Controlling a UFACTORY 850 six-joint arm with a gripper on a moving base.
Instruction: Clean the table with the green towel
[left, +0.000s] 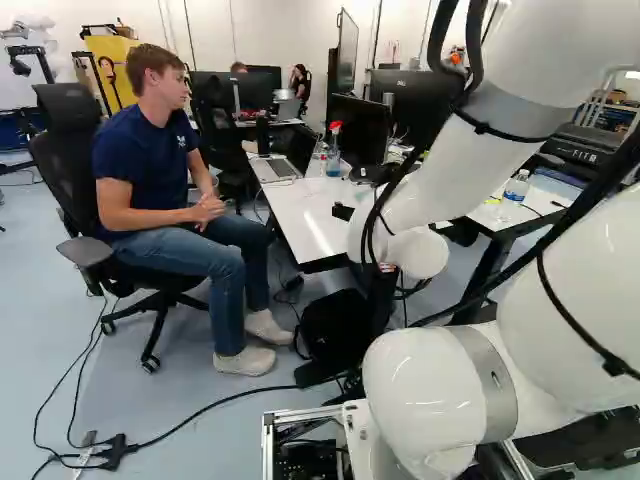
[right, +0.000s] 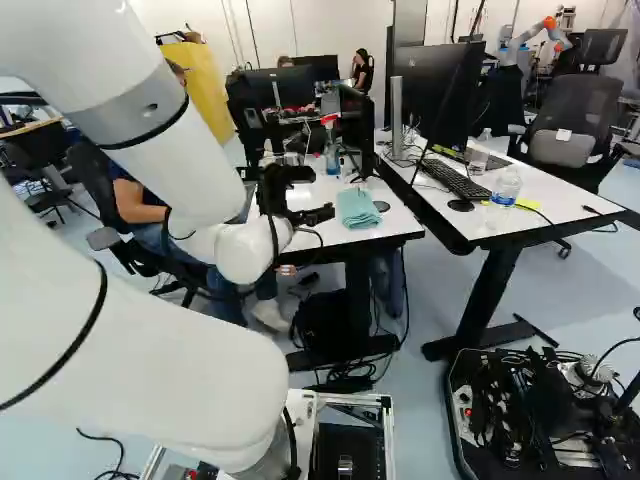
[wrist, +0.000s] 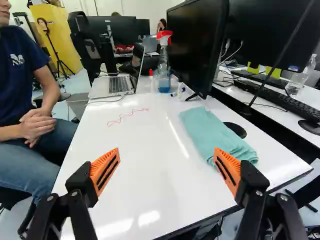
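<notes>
The green towel (wrist: 215, 131) lies folded on the white table (wrist: 115, 185), at one o'clock from the gripper (wrist: 166, 149), twelve being straight ahead; it should be light, limp and unbreakable, though a shallow pinch might catch only the top layer or skid on the glossy surface; better to take it across the near end, bunching the full thickness. The gripper stands wide, nothing between its fingers — grasping the towel looks like the next job. At eleven o'clock runs a red scrawl (wrist: 120, 119), likely the mark to wipe; beyond it stands an open laptop (wrist: 112, 86); the spray bottle (wrist: 164, 75) is at twelve — a seated person (wrist: 17, 75) at ten.
</notes>
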